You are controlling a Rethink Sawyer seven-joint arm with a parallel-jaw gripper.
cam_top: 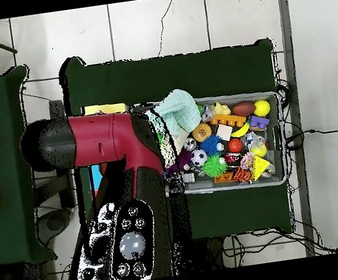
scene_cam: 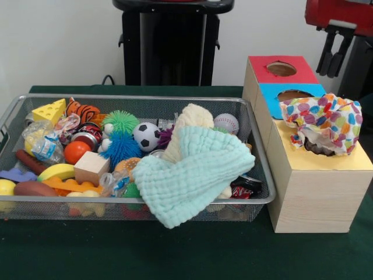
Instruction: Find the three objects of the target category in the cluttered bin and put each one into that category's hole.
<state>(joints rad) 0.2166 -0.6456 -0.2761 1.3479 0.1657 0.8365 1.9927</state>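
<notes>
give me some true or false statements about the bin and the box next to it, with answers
1. A mint green cloth hangs over the front rim of the wire bin. True.
2. The polka-dot cloth lies inside the bin. False: it sits on the wooden box, bunched at the hole in the yellow section.
3. The box's red section has an uncovered round hole. True.
4. The soccer ball rests on top of the box. False: it is in the bin, among the toys.
5. The claw is down in the bin. False: it hangs above the box, holding nothing.
6. A yellow cheese wedge sits in a back corner of the bin. True.
</notes>
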